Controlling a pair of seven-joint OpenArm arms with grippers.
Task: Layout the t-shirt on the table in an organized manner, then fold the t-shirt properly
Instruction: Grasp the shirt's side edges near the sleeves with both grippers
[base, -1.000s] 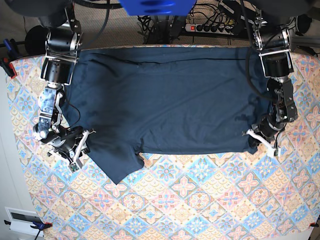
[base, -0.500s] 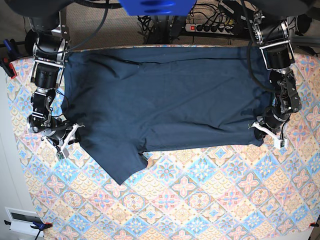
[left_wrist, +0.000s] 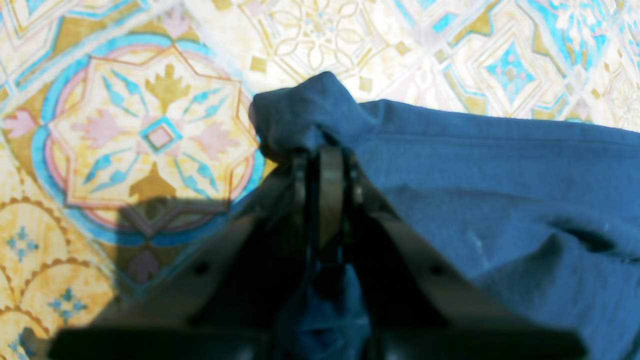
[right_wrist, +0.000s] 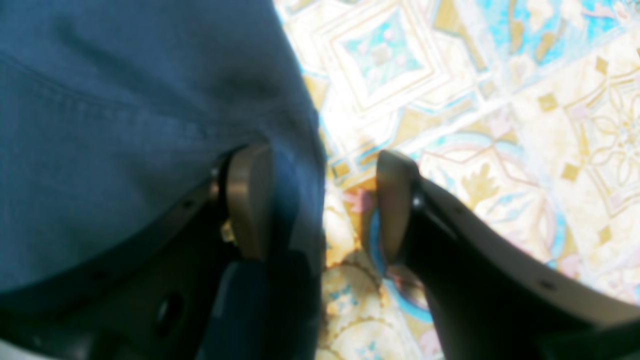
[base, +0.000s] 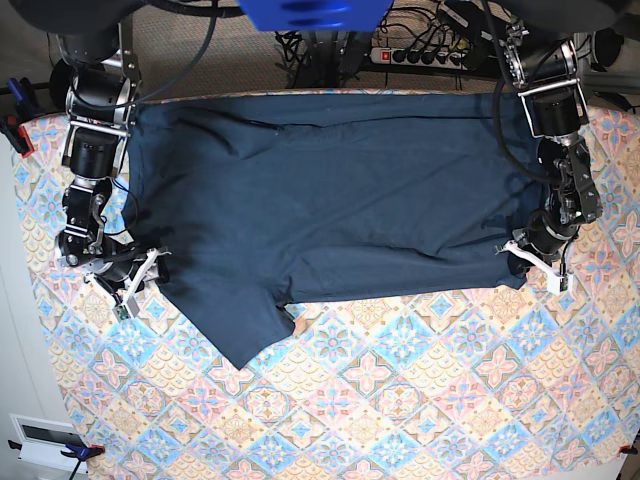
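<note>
R gripper (base: 140, 277): base view left side, low at shirt's edge. Wrist view: jaws apart, one finger (right_wrist: 248, 200) against the cloth edge, the other over bare table; nothing pinched.
Shirt (base: 330, 210): 1 pc, dark navy, spread flat across the far half of the table, long axis running side to side. One sleeve (base: 235, 325) juts toward the near edge, left of centre. Few soft wrinkles, hem seam visible in R wrist view (right_wrist: 100, 100).
Table (base: 400, 400): 1, tile-pattern cloth, pink/blue/cream/orange. Near half bare of shirt but for the sleeve.
L gripper (base: 523, 253): base view right side, at shirt's other end. Wrist view: jaws together, clamped on a bunched corner of cloth (left_wrist: 300, 115); fabric puckers up over the tips.
Arms: 2, both reaching down from the far edge, one at each end of the shirt.
Power strip (base: 415, 55): 1, behind table, far side, w/ cables around it.
Clamps: red-tipped, at table edge; 1 far left (base: 15, 130), 1 near-left corner (base: 75, 450); others can't count.
Writing/labels: none readable; no print seen on shirt.
White box (base: 45, 437): 1, off table, near-left corner.
</note>
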